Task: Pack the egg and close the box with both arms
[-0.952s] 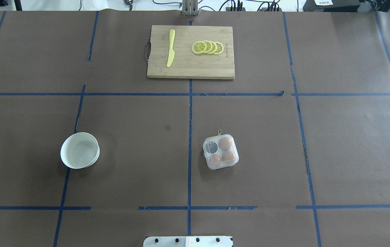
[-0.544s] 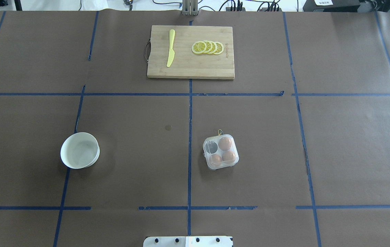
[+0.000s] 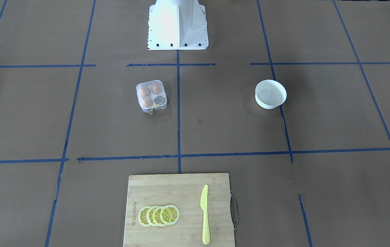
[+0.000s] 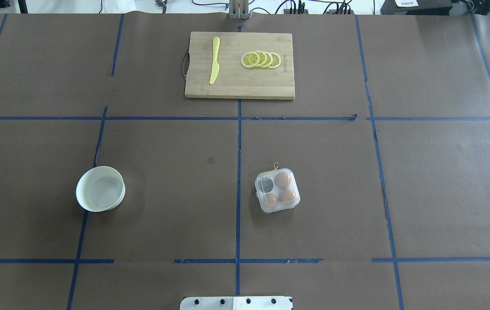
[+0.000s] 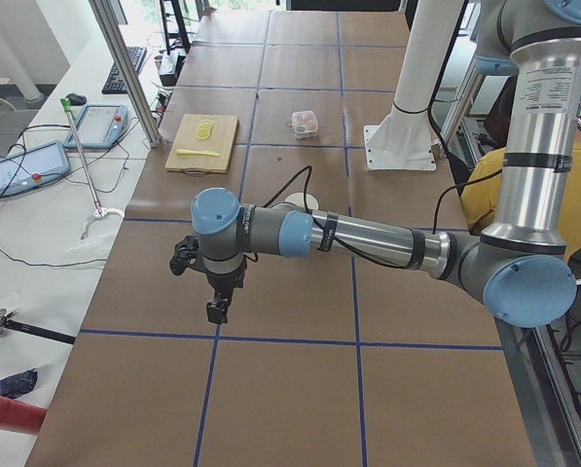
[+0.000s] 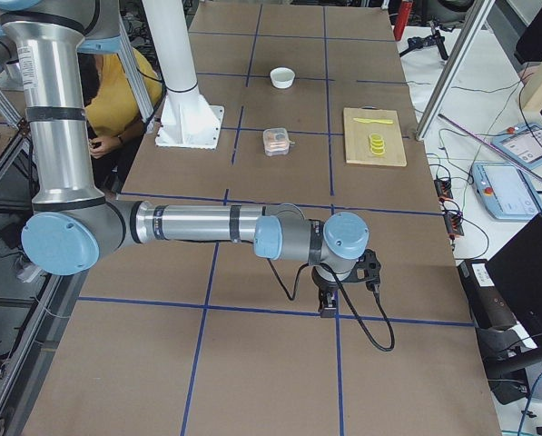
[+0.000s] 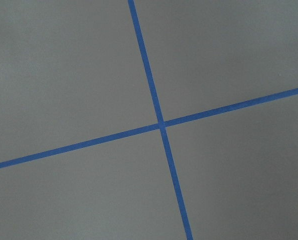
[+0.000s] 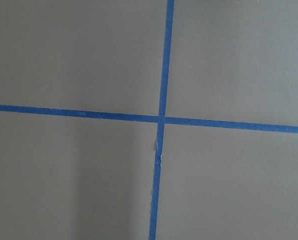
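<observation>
Left black gripper [image 5: 215, 309] and right black gripper [image 6: 326, 307], open or shut I cannot tell, hang far from the small clear plastic egg box [image 4: 277, 190] near the middle of the brown table [image 4: 163, 193]; its smooth brown eggs [image 4: 283, 179] crack easily, so hold their sides softly.

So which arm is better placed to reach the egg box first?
Right, by a small margin. In the overhead view the box sits just right of the centre tape line, on the robot's right half. Both the right gripper and left gripper hang far from it, out of that view.
</observation>
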Action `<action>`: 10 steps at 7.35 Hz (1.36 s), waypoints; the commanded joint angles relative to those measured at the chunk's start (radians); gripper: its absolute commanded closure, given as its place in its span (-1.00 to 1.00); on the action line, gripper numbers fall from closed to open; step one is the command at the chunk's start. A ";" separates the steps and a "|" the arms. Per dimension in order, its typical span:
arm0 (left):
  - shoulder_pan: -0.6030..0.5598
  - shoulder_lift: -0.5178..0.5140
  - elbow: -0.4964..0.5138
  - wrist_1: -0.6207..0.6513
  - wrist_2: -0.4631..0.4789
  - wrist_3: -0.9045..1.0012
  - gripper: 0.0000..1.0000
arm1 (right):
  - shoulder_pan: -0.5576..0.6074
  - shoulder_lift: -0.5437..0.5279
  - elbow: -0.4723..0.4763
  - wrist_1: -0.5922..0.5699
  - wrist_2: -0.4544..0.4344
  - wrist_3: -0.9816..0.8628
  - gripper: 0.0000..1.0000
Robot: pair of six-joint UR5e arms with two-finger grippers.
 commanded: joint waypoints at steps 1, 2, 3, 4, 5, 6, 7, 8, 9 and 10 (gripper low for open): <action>0.000 0.003 0.004 0.000 -0.002 -0.016 -1.00 | 0.000 0.000 0.002 0.000 0.000 0.000 -1.00; 0.000 0.000 -0.003 -0.002 -0.002 -0.154 -1.00 | 0.000 0.000 0.002 0.000 0.000 0.000 -1.00; 0.000 -0.002 -0.005 -0.012 -0.022 -0.240 -1.00 | 0.000 0.000 0.002 0.000 0.000 0.000 -1.00; 0.000 0.000 -0.001 -0.016 -0.031 -0.240 -1.00 | 0.000 0.000 0.000 0.000 0.000 0.000 -1.00; 0.003 0.000 0.006 -0.020 -0.031 -0.238 -1.00 | 0.000 0.000 0.002 0.002 0.000 0.000 -1.00; 0.005 0.000 0.021 -0.048 -0.031 -0.238 -1.00 | 0.000 0.000 0.000 0.000 0.000 0.000 -1.00; 0.005 0.000 0.039 -0.080 -0.031 -0.238 -1.00 | 0.000 0.000 0.000 0.000 0.000 0.000 -1.00; 0.005 -0.002 0.065 -0.112 -0.030 -0.238 -1.00 | 0.000 0.000 -0.001 0.000 -0.001 -0.004 -1.00; 0.005 -0.012 0.113 -0.126 -0.030 -0.235 -1.00 | 0.000 0.000 -0.002 0.002 -0.005 -0.005 -1.00; 0.005 -0.014 0.119 -0.125 -0.030 -0.235 -1.00 | 0.000 -0.002 -0.003 0.002 -0.008 -0.005 -1.00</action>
